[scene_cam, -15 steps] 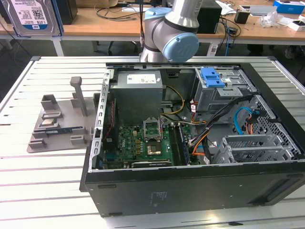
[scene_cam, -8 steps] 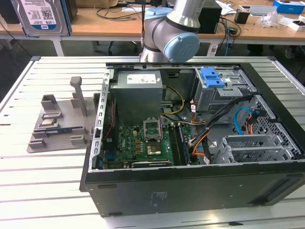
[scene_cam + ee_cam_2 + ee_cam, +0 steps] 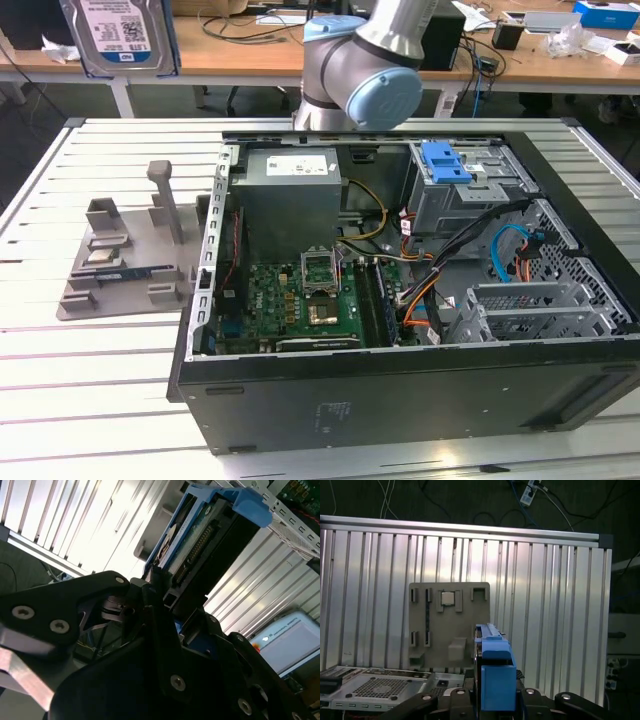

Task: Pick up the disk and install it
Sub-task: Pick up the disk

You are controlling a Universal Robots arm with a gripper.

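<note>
— What is taking up the most room?

— The slatted metal desk (image 3: 90,400) is carrying an open computer case (image 3: 400,405), which is lying on its side with its inside facing up. The arm (image 3: 365,65) is rising behind the far side of the case.

— And inside the case?

— A grey power supply (image 3: 290,195) is sitting toward the exterior view's left, with the green motherboard (image 3: 300,300) lying just in front of it. A grey drive cage (image 3: 470,200) is sitting toward the exterior view's right, and a blue bracket (image 3: 445,162) is lying on top of it.

— Anything beside the case?

— A grey fixture plate (image 3: 110,275) is resting on the desk just beside the case, on the exterior view's left.

— Where is the disk?

— The disk (image 3: 118,35) is hanging at the exterior view's top left, raised clear of the desk and well apart from the drive cage, with its label facing the camera. In the first wrist view it is showing edge-on, a blue side rail toward the camera, and the fixture plate is lying beyond it on the desk.

— What is the tool doing?

— The tool (image 3: 495,692) is pinching the disk. In the second wrist view its black fingers (image 3: 152,620) are closing on the connector end. That spot is dark, so the contact only seems firm.

— Anything smaller?

— A small square chip (image 3: 447,598) is sitting in a pocket of the fixture plate.
</note>
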